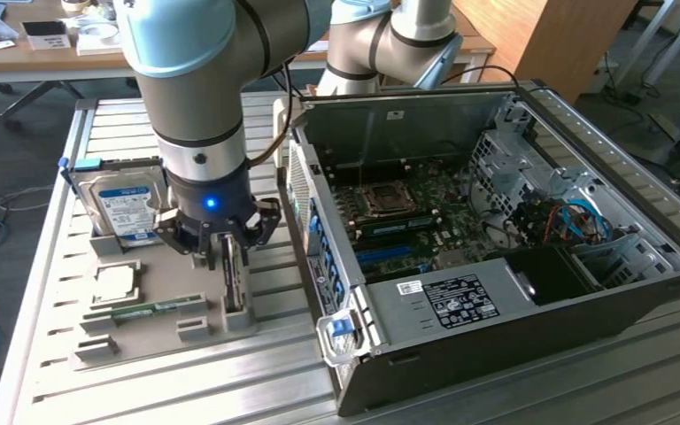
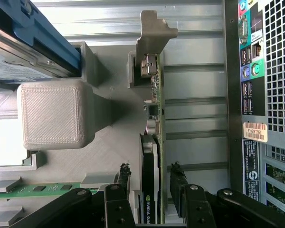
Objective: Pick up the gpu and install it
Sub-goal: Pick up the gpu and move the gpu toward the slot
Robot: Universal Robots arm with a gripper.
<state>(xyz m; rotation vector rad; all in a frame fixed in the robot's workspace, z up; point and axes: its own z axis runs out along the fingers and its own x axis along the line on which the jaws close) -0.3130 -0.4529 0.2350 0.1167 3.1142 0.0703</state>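
Observation:
The gpu (image 1: pixel 235 282) stands on its edge in a slot of the grey holder tray (image 1: pixel 139 341), on the side nearest the computer case. In the wrist view the gpu (image 2: pixel 153 114) shows a green board edge, a dark face and a silver end bracket. My gripper (image 1: pixel 227 258) hangs straight down over it, open. In the wrist view the gripper (image 2: pixel 151 183) straddles the card, one black finger on each side. A small gap shows between each finger and the card.
The open computer case (image 1: pixel 494 239) lies on the exterior view's right, motherboard exposed; its rear port panel (image 2: pixel 266 95) is close beside the card. The tray also holds a blue-labelled hard drive (image 1: pixel 127 208), a CPU (image 1: pixel 116 282) and a memory stick (image 1: pixel 145 310).

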